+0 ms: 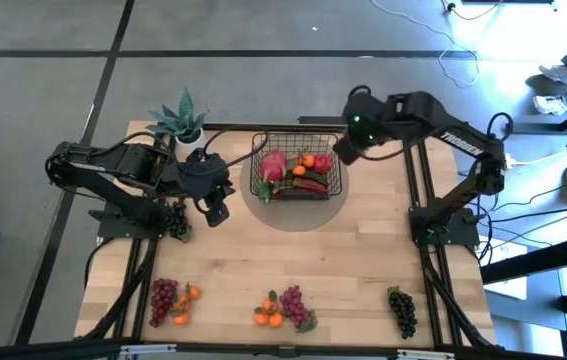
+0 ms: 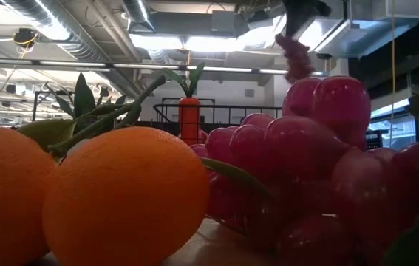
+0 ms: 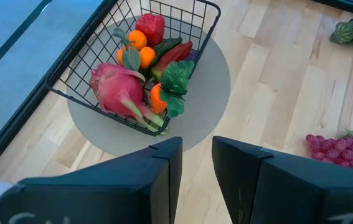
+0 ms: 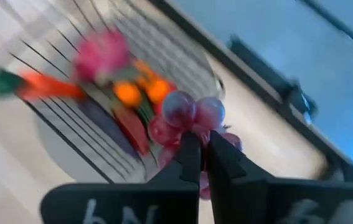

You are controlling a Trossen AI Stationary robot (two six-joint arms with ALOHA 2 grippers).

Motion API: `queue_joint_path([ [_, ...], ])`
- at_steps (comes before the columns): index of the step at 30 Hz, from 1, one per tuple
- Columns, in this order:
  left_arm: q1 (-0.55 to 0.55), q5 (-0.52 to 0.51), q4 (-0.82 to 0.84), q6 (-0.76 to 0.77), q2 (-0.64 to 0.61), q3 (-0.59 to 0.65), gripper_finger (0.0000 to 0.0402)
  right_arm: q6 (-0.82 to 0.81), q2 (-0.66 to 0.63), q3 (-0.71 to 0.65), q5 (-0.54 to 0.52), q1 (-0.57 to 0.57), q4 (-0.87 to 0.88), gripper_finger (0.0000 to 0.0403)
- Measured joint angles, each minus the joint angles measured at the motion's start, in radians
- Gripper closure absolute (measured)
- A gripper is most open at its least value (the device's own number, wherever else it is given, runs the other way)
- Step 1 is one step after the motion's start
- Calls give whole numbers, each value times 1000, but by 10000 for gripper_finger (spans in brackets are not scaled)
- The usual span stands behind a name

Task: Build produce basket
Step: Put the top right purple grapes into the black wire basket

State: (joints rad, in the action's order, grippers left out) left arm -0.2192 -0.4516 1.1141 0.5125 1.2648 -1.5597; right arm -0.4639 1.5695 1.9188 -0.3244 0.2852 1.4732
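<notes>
Right gripper (image 4: 204,152), at the rectangular black wire-mesh basket (image 1: 335,187)'s 2 o'clock, pinches a pink-red grape bunch (image 4: 192,118): light, knobbly, floppy; best held by stem. Left gripper (image 3: 196,163) waits, fingers slightly parted, empty.

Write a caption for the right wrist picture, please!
The right tool, shut on a purple grape bunch, carries it over the basket of produce.

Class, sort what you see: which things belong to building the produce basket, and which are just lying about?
Belongs: basket; grape bunch in the right gripper; black grapes; oranges.
Lying about: potted plant; floor cables.
</notes>
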Motion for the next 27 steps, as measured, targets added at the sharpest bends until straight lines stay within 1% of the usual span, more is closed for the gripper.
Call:
queue_joint_path([
  [2,0,0,0,0,0,0,324,40,0,21,12,0,-75,403],
  [7,0,0,0,0,0,0,324,120,16,23,96,0,-213,403],
  [11,0,-1,0,0,0,0,324,156,67,23,123,0,-226,403],
  [16,0,-1,0,0,0,0,324,208,143,22,206,0,-224,403],
  [27,0,-1,0,0,0,0,324,262,292,22,214,4,-205,403],
])
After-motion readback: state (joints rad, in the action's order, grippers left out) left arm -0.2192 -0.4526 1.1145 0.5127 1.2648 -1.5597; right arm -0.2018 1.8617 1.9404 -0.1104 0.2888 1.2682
